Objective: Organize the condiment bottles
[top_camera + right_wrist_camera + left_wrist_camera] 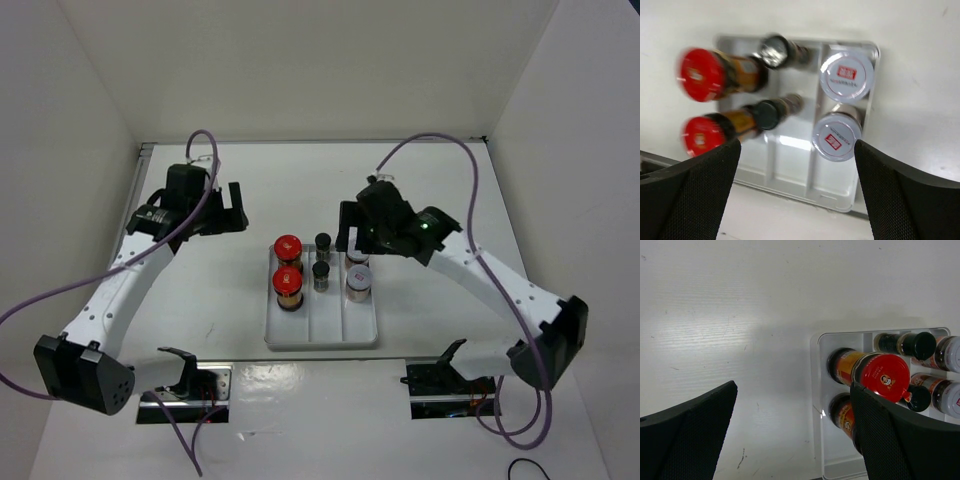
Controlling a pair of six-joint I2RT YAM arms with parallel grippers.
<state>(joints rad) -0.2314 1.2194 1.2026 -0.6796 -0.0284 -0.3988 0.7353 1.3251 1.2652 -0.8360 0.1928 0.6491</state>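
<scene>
White surface (200,320) between pale walls carries a white three-section tray (320,338), set midway between the two arms. All six condiment bottles stand upright in the tray's far half. The two red-capped jars (288,246) are in the left section, the two slim black-capped jars (321,270) in the middle, and the two squat pale-lidded jars (359,280) in the right, each pair one behind the other. The right claw (350,232) hovers over the far pale-lidded jar, its fingers spread wide and gripping nothing. The left claw (238,207) hangs over bare surface to the left of the tray, likewise wide open and empty.
</scene>
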